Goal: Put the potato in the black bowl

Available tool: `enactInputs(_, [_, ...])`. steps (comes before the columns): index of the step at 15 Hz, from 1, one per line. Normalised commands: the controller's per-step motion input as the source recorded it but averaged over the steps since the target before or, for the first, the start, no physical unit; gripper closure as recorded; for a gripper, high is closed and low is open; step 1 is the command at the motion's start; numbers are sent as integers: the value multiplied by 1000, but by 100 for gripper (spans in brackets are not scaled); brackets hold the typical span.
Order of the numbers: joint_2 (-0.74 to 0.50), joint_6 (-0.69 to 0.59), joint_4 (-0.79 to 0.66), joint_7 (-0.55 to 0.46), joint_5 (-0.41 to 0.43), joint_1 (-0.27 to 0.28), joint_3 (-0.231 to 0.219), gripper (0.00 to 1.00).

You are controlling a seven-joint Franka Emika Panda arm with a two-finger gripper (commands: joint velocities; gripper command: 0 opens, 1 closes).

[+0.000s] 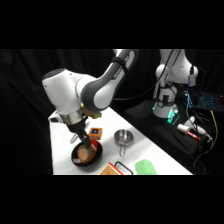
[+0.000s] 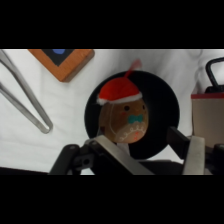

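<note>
Potato [image 2: 124, 119], the tan-brown oval lump with a red hat, sits inside the round matte black bowl [image 2: 162, 102]; gripper [image 2: 150, 152] spread open, released, just above it.

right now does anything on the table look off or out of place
Nothing looks spilled, tipped or broken. The potato sits inside the black bowl, which stands level on the table. One quirk: the potato wears a red cap and a painted face. Tongs and a block lie apart from the bowl.
</note>
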Motion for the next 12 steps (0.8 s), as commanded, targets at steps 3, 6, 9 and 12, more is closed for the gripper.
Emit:
enactInputs(3, [-130,-371,198,69,-85,-11,26,0])
enactInputs(6, [-238,-478,145,127,-64,15,34,0])
enactInputs(9, [-293,-485,119,138,-27,20,45,0])
enactInputs(12, [-332,-360,27,163,-7,28,43,0])
